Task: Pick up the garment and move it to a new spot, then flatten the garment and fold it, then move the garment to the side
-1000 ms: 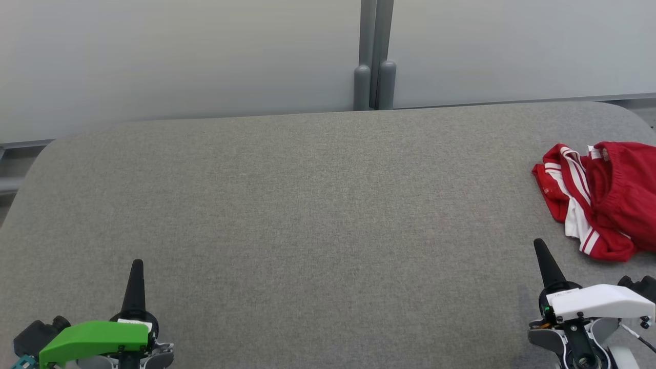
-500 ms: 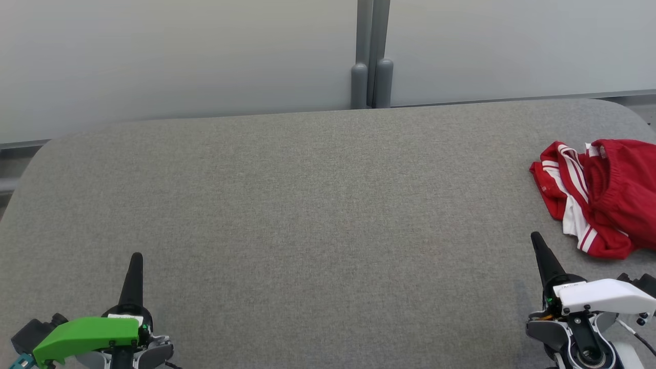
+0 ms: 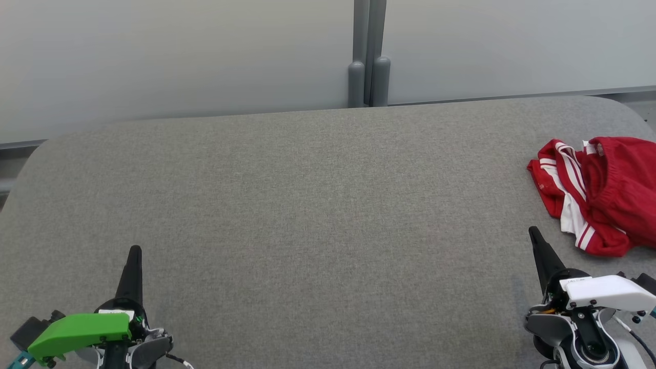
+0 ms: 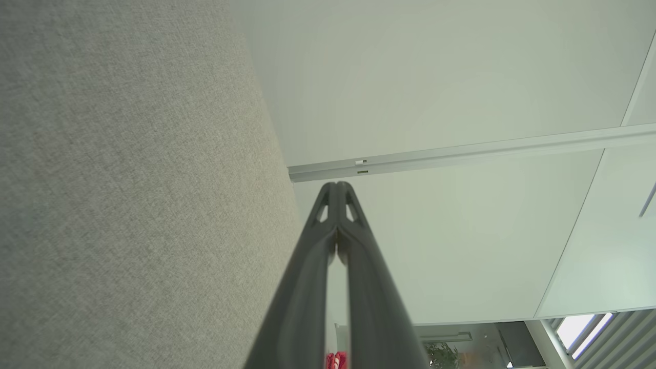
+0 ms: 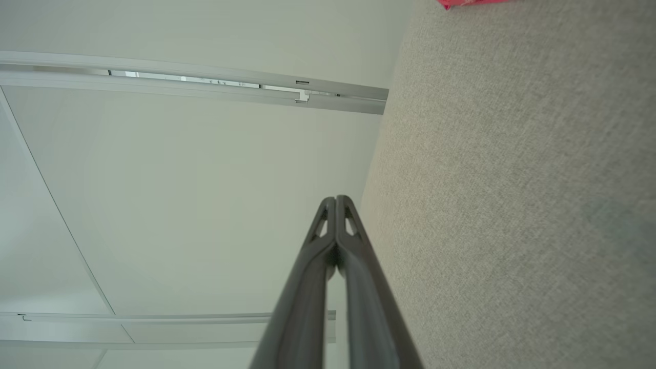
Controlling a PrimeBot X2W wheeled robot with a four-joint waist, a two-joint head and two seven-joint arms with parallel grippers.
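Observation:
The garment [image 3: 599,192] is a red piece with white stripes, lying crumpled at the far right of the grey felt table [image 3: 307,205]; a red sliver of the garment [image 5: 469,3] also shows at the top of the right wrist view. My right gripper [image 3: 533,233] is shut and empty, a short way in front of and left of the cloth. At the lower left my left gripper [image 3: 135,250] is shut too, holding nothing. In the wrist views the left gripper [image 4: 336,184] and right gripper [image 5: 335,199] have their fingertips pressed together.
A pale panel wall with a grey post [image 3: 368,56] runs along the table's back edge. The table's rounded corners sit at the far left and far right. The garment lies close to the right edge.
The camera has shifted a little, so the whole scene sits slightly higher and to the left. Both grippers stay shut and the garment lies as before.

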